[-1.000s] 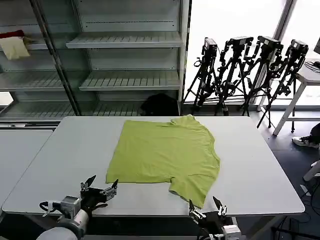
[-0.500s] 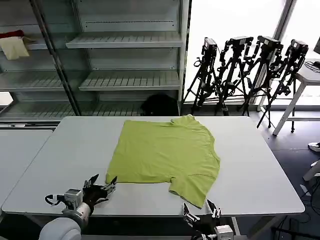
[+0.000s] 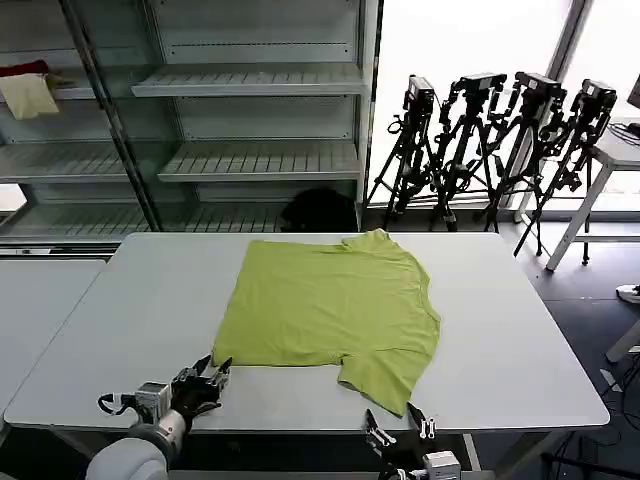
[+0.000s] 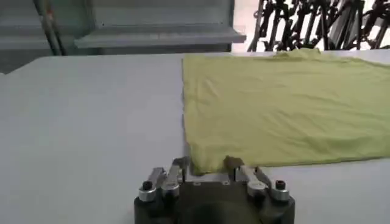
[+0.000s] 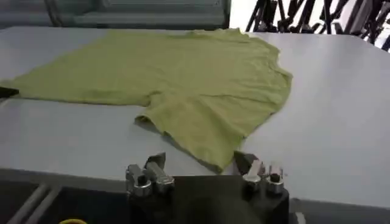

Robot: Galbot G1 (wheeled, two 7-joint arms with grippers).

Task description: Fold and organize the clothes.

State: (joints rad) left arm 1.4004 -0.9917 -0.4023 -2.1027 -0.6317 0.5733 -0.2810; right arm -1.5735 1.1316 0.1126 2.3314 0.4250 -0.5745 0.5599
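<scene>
Head view: lime T-shirt (image 3: 330,305) lies flat, plain side up, mid-desk (image 3: 520,330); collar on the right side, hem toward the left pincer, one sleeve reaching the near desk edge toward the right pincer; left pincer (image 3: 205,378) low at the near desk edge, fingers apart, tips just short of the shirt's near hem corner, not touching it as far as can be seen; right pincer (image 3: 400,428) at the near desk edge, just below the sleeve tip, fingers apart, holding nothing; shelving (image 3: 250,90) behind the desk, cream cloth with red piece (image 3: 28,90) on a shelf well away from both pincers; tripods (image 3: 500,150) stand far off beyond the right pincer's side.

Left wrist view: left pincer (image 4: 206,167) open, fingers (image 4: 178,169) spread either side of the shirt's (image 4: 286,103) hem corner; corner sits just ahead of and between the tips; contact cannot be told; bare desk (image 4: 91,122) to one side of the pincer.

Right wrist view: right pincer (image 5: 202,164) open, fingers (image 5: 155,163) apart; the sleeve's edge of the shirt (image 5: 183,85) lies just ahead, between the tips; rest of the shirt spreads beyond; desk (image 5: 341,115) bare past it.
</scene>
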